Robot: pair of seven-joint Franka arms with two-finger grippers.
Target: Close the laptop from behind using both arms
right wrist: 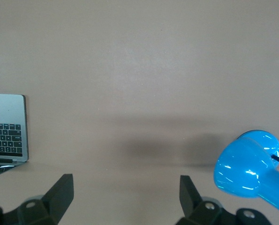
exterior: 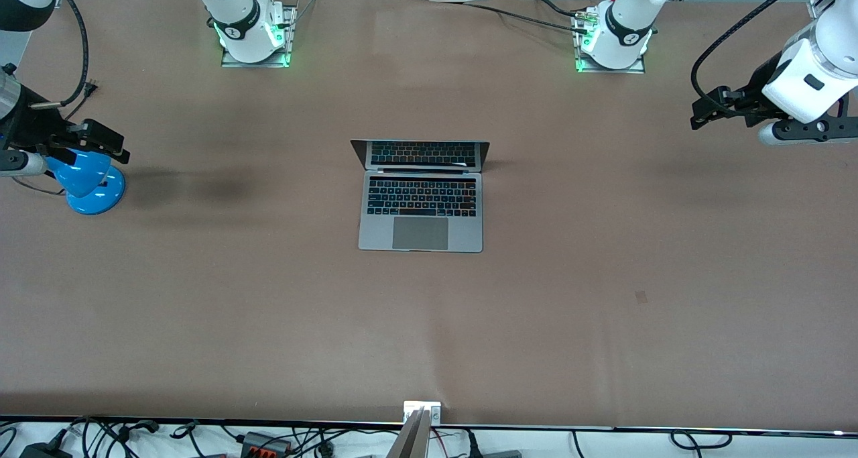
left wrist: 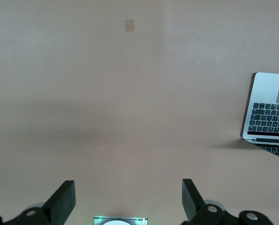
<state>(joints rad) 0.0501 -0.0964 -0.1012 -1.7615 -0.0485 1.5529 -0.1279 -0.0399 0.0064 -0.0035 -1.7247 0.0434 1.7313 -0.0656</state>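
Note:
The silver-grey laptop [exterior: 421, 203] stands open in the middle of the table, its black keyboard and grey trackpad facing the front camera and its dark screen upright. My left gripper [exterior: 702, 112] hangs open and empty in the air over the left arm's end of the table, well apart from the laptop. In the left wrist view [left wrist: 129, 197] its jaws stand wide, with the laptop [left wrist: 270, 110] at the frame's edge. My right gripper [exterior: 119, 148] is open and empty over the right arm's end. In the right wrist view [right wrist: 126, 194] the laptop [right wrist: 5, 129] shows at the edge.
A blue desk lamp [exterior: 90, 180] stands on the table under the right gripper and shows in the right wrist view [right wrist: 249, 171]. A small darker patch [exterior: 641, 297] marks the table nearer the front camera. Cables lie along the table's front edge.

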